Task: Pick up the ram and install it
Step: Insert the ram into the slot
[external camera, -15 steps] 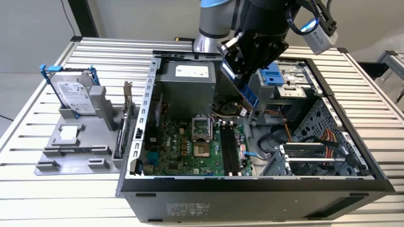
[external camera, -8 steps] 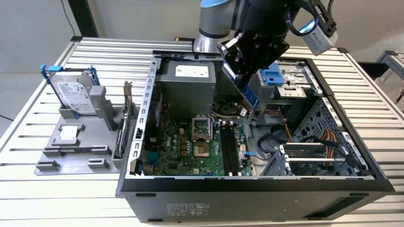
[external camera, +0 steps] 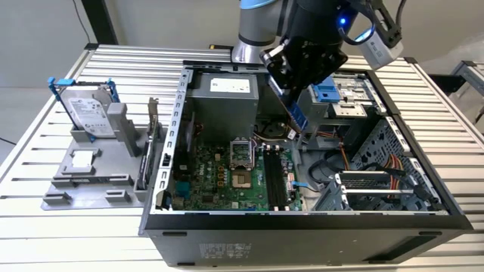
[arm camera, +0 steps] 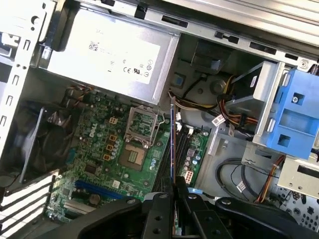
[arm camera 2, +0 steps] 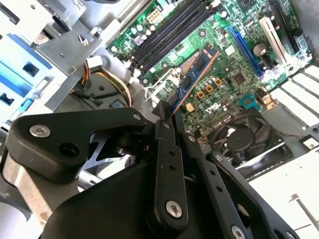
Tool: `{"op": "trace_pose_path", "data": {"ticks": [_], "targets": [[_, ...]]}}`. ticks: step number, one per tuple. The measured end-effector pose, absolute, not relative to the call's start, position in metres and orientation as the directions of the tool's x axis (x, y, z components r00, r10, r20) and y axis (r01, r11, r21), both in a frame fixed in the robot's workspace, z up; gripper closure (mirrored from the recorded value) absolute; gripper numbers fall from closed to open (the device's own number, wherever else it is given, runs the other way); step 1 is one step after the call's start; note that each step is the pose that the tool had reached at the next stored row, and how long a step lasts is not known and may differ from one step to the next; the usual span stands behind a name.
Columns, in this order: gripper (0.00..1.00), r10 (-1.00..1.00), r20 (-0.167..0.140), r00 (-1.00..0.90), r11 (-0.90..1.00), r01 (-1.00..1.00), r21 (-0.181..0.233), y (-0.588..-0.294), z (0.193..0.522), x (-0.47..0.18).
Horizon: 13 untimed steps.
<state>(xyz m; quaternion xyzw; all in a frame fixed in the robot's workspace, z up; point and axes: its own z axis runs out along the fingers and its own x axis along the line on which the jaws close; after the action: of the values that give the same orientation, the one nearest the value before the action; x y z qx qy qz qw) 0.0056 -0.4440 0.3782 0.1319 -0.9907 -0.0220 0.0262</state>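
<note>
Black fingers of the robot's hand pinch one end of the long, thin, dark-blue ram stick. It hangs above the green motherboard, near the black memory slots, inside the open dark computer case on the slatted metal desk.

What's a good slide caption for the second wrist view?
The gripper, shut on the ram, holds it over the motherboard near the memory slots.
</note>
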Motion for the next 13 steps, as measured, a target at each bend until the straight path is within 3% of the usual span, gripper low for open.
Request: {"op": "trace_pose_path", "data": {"ticks": [13], "targets": [[1.00,-0.162,0.046,-0.986,0.986,-0.159,0.051,-0.4440,0.3776,0.0058]]}}
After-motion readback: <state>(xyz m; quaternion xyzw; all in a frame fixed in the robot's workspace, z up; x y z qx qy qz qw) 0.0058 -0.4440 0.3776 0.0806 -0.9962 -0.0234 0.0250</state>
